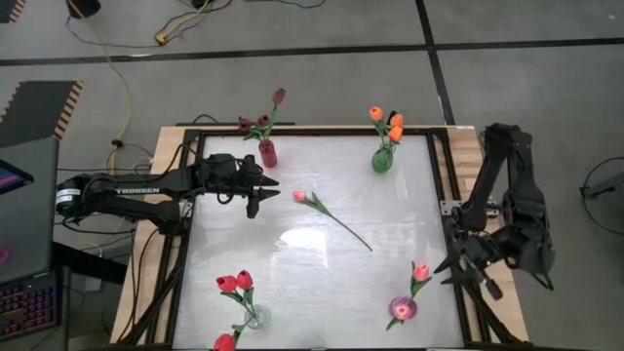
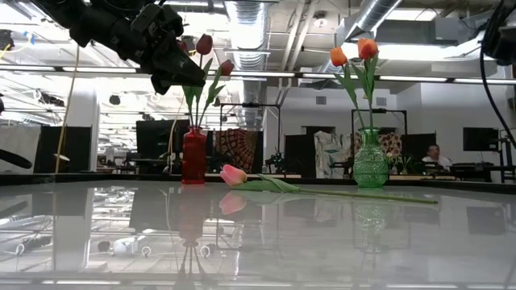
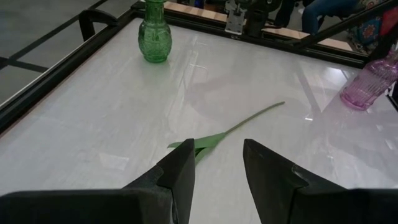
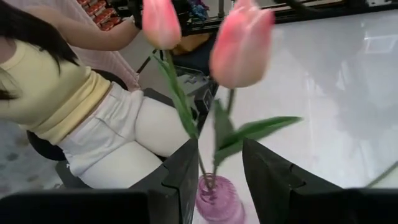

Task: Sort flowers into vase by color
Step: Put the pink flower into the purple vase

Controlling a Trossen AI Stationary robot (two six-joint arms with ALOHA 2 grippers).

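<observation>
A single pink tulip [image 1: 301,196] lies flat near the middle of the surface [image 1: 322,283], its stem running toward the lower right of the high view. The left gripper [image 1: 261,192] hovers just left of its head with fingers [image 3: 180,174] apart and empty, while the right gripper [image 1: 450,268] moves at the lower right edge beside the purple vase [image 1: 402,309], its fingers [image 4: 186,168] likewise parted and holding nothing. The other tulips stand in the red vase [image 1: 267,153], green vase [image 1: 382,159], clear vase [image 1: 253,317] and the purple one.
</observation>
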